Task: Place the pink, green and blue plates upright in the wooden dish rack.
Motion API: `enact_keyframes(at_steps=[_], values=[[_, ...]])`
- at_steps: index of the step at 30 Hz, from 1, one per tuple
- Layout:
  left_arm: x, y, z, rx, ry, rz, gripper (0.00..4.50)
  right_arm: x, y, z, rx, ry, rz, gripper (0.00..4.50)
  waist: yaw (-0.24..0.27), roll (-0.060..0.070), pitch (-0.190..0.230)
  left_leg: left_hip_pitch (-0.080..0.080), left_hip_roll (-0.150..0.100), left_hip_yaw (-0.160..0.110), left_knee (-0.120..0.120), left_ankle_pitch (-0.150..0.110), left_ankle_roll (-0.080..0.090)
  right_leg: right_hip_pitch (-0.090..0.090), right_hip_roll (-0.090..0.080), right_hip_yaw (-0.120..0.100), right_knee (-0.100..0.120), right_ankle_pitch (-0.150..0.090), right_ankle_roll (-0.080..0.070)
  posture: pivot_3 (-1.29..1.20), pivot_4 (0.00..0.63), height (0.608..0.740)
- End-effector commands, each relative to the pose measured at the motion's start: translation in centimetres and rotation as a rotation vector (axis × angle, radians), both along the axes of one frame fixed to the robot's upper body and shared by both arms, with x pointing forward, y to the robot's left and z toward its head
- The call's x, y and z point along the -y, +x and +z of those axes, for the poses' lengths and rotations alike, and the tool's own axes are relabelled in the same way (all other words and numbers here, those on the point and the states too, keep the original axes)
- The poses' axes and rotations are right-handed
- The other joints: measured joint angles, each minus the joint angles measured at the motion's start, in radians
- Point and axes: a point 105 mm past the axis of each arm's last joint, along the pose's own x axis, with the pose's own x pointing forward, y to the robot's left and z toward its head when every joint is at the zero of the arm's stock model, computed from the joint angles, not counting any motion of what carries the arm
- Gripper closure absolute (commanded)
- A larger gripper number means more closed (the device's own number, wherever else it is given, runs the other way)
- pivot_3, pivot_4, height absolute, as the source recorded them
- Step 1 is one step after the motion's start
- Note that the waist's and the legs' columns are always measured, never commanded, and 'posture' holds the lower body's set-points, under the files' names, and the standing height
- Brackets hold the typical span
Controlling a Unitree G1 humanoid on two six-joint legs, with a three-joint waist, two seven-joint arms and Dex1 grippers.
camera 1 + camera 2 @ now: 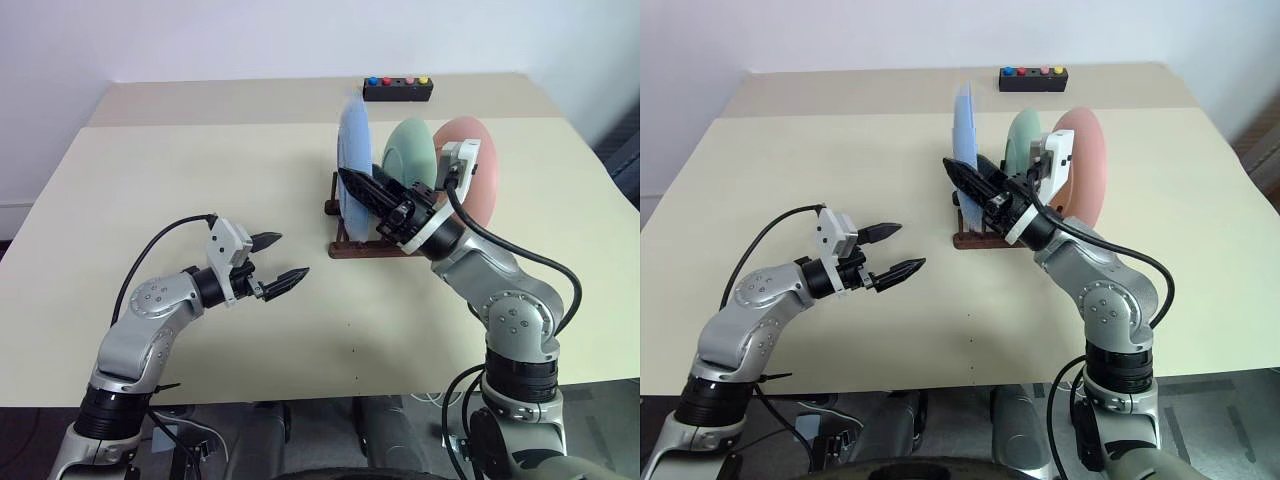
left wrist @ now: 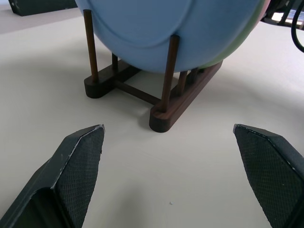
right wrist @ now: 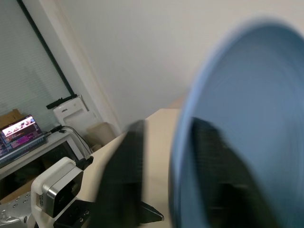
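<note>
The blue plate [image 1: 354,165] stands upright in the wooden dish rack [image 1: 352,246] on the table [image 1: 200,180], beside the green plate [image 1: 410,152] and pink plate [image 1: 470,165] — all slotted between pegs. The right claw [image 1: 975,182] straddles its rim, fingers parted; the left claw [image 1: 279,262] hovers spread — clear.

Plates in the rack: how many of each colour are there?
Blue plate: 1
Green plate: 1
Pink plate: 1
Total: 3 plates, all standing in the wooden dish rack.
</note>
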Motion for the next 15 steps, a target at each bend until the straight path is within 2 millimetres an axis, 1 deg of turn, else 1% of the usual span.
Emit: enact_keyframes(at_steps=[1,3,9,15], values=[[0.21,-0.08,1.12,0.055,-0.007,-0.012,0.00,0.51,-0.25,0.97,0.038,0.019,-0.010,1.01,0.000,0.000,0.000,0.000,0.000,0.000,0.000,0.000,0.000,0.000,0.000,0.000,0.000,0.000,0.000,0.00,0.150,0.740],[0.27,-0.06,1.15,0.055,-0.011,-0.014,0.00,0.75,-0.06,0.97,0.042,0.009,-0.034,0.04,0.000,0.000,0.000,0.000,0.000,0.000,0.000,0.000,0.000,0.000,0.000,0.000,0.000,0.000,0.000,0.00,0.150,0.740],[0.38,-0.01,1.16,0.055,-0.015,-0.016,0.00,1.14,0.29,1.13,0.066,-0.021,-0.075,0.04,0.000,0.000,0.000,0.000,0.000,0.000,0.000,0.000,0.000,0.000,0.000,0.000,0.000,0.000,0.000,0.00,0.150,0.740],[0.47,0.00,1.12,0.054,-0.018,-0.018,0.00,1.18,0.13,1.45,0.126,-0.101,-0.092,0.04,0.001,0.000,0.000,0.000,0.000,0.000,0.000,0.000,0.000,0.000,0.000,0.000,0.000,0.000,0.000,0.00,0.150,0.740]])
